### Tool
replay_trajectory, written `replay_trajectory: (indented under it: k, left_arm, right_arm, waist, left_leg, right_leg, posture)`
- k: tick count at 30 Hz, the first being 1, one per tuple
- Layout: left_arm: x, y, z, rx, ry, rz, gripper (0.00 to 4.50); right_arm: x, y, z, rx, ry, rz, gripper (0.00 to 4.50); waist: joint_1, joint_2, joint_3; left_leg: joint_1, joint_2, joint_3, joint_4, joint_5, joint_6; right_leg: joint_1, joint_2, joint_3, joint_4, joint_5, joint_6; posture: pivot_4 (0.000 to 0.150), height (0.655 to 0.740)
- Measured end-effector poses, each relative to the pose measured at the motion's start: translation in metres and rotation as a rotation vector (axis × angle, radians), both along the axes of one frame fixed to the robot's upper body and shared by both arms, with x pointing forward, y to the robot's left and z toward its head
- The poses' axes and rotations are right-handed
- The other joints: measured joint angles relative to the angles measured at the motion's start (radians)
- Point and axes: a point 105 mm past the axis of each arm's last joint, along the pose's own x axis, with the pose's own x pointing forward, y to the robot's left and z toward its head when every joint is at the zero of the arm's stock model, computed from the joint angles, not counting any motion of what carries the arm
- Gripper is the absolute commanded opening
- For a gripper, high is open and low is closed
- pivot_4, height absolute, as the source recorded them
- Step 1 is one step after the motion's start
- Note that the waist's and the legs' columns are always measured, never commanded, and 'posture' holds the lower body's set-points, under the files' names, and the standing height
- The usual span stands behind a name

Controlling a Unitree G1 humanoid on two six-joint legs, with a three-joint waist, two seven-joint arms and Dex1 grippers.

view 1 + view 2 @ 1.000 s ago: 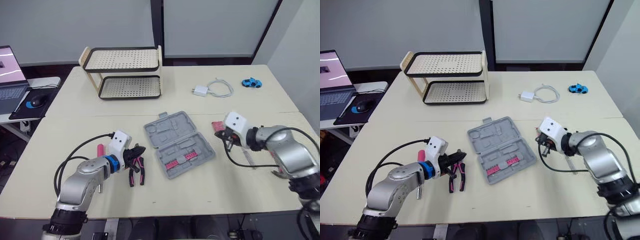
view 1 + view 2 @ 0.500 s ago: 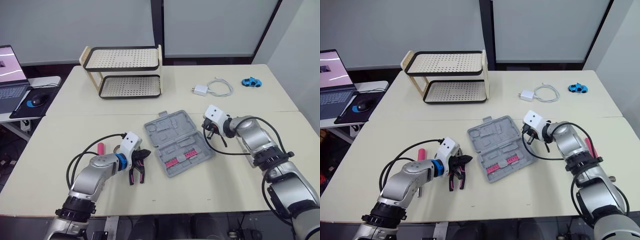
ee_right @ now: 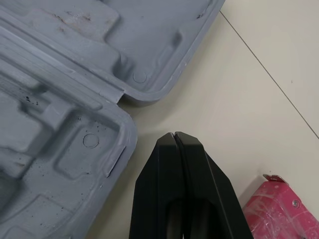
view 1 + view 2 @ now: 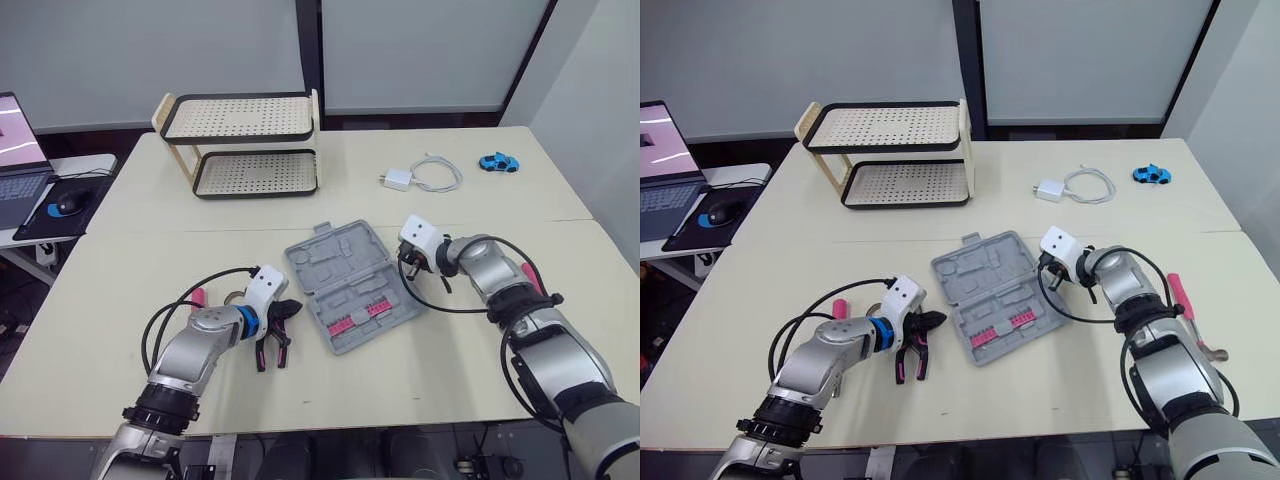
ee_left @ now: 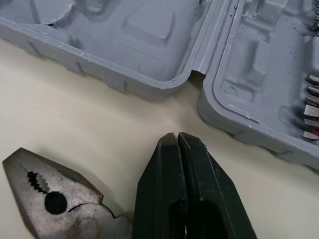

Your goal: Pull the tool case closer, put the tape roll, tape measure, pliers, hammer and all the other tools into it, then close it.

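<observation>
The grey tool case (image 4: 350, 288) lies open and flat in the middle of the table, with pink bit holders in its near half. My left gripper (image 4: 291, 309) is shut on nothing, its tips just short of the case's left edge (image 5: 164, 82). Pliers (image 4: 270, 350) with pink and black handles lie right beside it, their steel head (image 5: 50, 199) next to my fingers (image 5: 169, 189). My right gripper (image 4: 406, 265) is shut and empty at the case's right edge (image 3: 119, 144). A pink-handled hammer (image 4: 1183, 300) lies behind my right arm.
A pink-handled tool (image 4: 198, 297) lies left of my left arm. A pink object (image 3: 274, 204) sits near my right fingers. A two-tier rack (image 4: 240, 145), a white charger with cable (image 4: 420, 178) and a blue toy car (image 4: 497, 162) stand at the back. A laptop (image 4: 15, 150) is at far left.
My right gripper has swung left from near the hammer to the case's right edge. My left gripper has come down beside the pliers, near the case's left edge.
</observation>
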Motion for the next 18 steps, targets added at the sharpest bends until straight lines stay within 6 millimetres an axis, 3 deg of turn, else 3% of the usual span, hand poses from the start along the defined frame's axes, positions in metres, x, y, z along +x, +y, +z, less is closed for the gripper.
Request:
replay_trajectory:
  k: [5, 18]
  left_arm:
    - [0.007, -0.009, 0.003, 0.011, -0.030, -0.033, 0.05]
    - [0.011, -0.006, 0.001, 0.054, -0.050, -0.060, 0.05]
  right_arm:
    - [0.001, 0.005, -0.003, -0.006, 0.011, 0.012, 0.00]
    - [-0.003, 0.012, -0.011, 0.007, 0.045, 0.065, 0.00]
  waist:
    - [-0.006, 0.000, 0.000]
    - [-0.011, 0.000, 0.000]
  left_leg:
    - [0.000, 0.000, 0.000, 0.000, 0.000, 0.000]
    - [0.000, 0.000, 0.000, 0.000, 0.000, 0.000]
  right_leg:
    - [0.000, 0.000, 0.000, 0.000, 0.000, 0.000]
    - [0.000, 0.000, 0.000, 0.000, 0.000, 0.000]
  posture:
    - [0.150, 0.7400]
    - [0.150, 0.7400]
